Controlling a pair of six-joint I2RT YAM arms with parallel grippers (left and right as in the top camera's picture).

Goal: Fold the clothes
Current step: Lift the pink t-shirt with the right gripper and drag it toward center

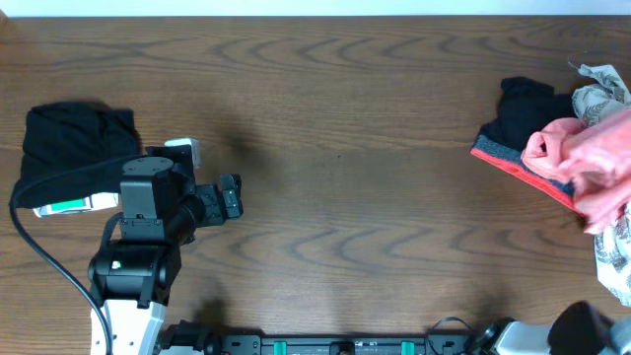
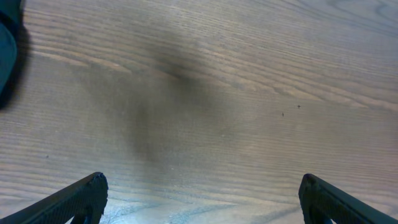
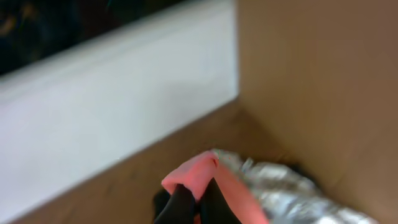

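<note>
The salmon-pink T-shirt (image 1: pixel 577 163) is held up over a heap of clothes at the table's right edge. In the right wrist view my right gripper (image 3: pixel 198 198) is shut, pinching a fold of the pink T-shirt (image 3: pixel 189 177) and holding it up, with silvery patterned cloth (image 3: pixel 292 190) behind it. In the overhead view the right fingers are not visible. My left gripper (image 1: pixel 229 197) is open and empty over bare wood at the left, its fingertips wide apart in the left wrist view (image 2: pixel 202 196).
A folded black garment (image 1: pixel 74 143) lies at the far left, with a white object (image 1: pixel 69 205) beside it. The right heap also holds a black garment (image 1: pixel 527 108), a grey piece with a red edge (image 1: pixel 508 158) and patterned cloth (image 1: pixel 603 94).
</note>
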